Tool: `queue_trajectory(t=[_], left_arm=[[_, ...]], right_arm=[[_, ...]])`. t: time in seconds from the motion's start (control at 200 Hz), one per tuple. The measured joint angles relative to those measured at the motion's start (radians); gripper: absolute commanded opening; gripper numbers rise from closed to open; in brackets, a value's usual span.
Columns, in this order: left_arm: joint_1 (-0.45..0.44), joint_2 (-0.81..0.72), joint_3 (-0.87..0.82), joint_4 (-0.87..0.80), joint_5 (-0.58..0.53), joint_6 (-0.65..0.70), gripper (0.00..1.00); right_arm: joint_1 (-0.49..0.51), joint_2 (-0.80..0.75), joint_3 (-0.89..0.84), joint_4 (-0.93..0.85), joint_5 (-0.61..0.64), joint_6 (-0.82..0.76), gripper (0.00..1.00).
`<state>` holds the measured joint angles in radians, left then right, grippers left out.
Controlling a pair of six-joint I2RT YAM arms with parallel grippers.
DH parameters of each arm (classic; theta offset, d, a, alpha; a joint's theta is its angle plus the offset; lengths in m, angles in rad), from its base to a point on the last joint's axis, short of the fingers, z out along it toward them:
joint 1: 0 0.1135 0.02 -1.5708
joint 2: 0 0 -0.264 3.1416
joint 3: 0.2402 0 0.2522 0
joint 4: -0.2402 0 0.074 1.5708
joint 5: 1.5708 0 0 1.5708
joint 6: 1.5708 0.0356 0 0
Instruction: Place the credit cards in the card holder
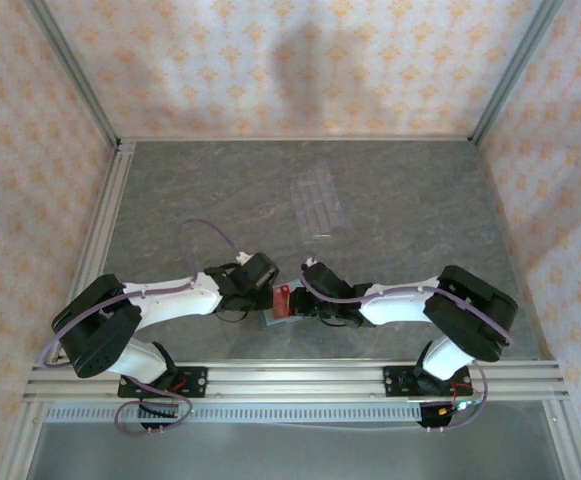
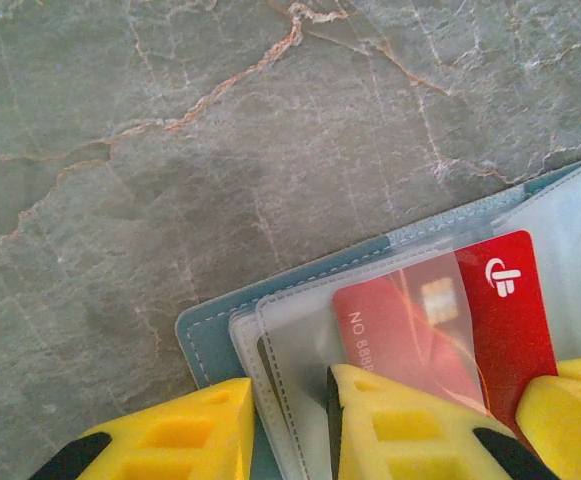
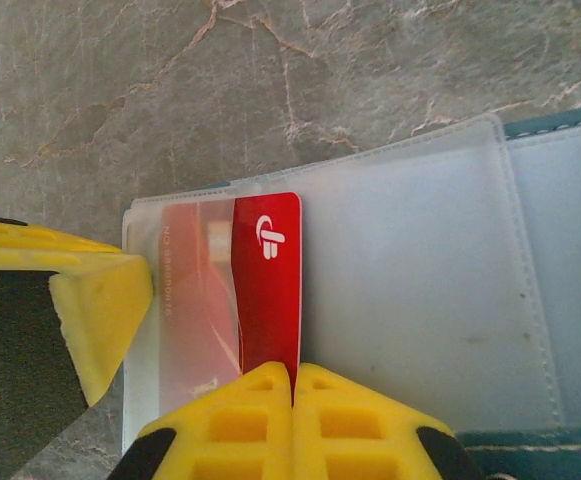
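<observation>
Two arms reach inward from the near edge of the bench in the top view. The left end effector and right end effector meet over the card holder, which lies open near that edge, between the two bases. A red credit card shows at its left end. A clear slotted rack lies well apart, toward the back.

From the left wrist, the holder's teal border frames layered clear sleeves. The red card sits partly under the top sleeve, its logo end bare. The left fingers stand a little apart, straddling the sleeves' corner; whether they press on it I cannot tell.

From the right wrist, the right fingers are pressed together, pinching the card's near end. About half the card lies behind frosted plastic. A yellow finger of the left end effector touches that sleeve's outer edge.
</observation>
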<state>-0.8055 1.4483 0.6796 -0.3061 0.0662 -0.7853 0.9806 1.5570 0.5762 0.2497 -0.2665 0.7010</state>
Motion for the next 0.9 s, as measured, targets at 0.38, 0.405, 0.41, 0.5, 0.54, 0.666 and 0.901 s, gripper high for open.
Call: queue_trajectory(t=[0.38, 0.405, 0.41, 0.5, 0.54, 0.666, 0.901], left_arm=[[0.000, 0.000, 0.000, -0.003, -0.003, 0.000, 0.26], [0.000, 0.000, 0.000, -0.005, -0.005, 0.000, 0.26], [0.000, 0.000, 0.000, -0.005, -0.006, 0.000, 0.26], [0.000, -0.002, 0.000, -0.013, -0.019, 0.000, 0.26], [0.000, -0.002, 0.000, -0.017, -0.023, 0.000, 0.26], [0.000, -0.005, 0.000, -0.025, -0.029, 0.000, 0.26], [0.000, -0.059, 0.000, -0.072, -0.014, 0.000, 0.27]], right_arm=[[0.007, 0.026, 0.014, 0.014, -0.010, 0.000, 0.00], [0.008, 0.030, 0.016, 0.020, -0.011, 0.000, 0.00], [0.008, 0.031, 0.016, 0.021, -0.012, 0.000, 0.00], [0.010, 0.043, 0.019, 0.039, -0.018, 0.000, 0.00], [0.010, 0.049, 0.020, 0.047, -0.023, 0.000, 0.00], [0.010, 0.056, 0.022, 0.061, -0.027, 0.000, 0.00], [0.018, 0.056, 0.022, 0.071, -0.029, 0.000, 0.00]])
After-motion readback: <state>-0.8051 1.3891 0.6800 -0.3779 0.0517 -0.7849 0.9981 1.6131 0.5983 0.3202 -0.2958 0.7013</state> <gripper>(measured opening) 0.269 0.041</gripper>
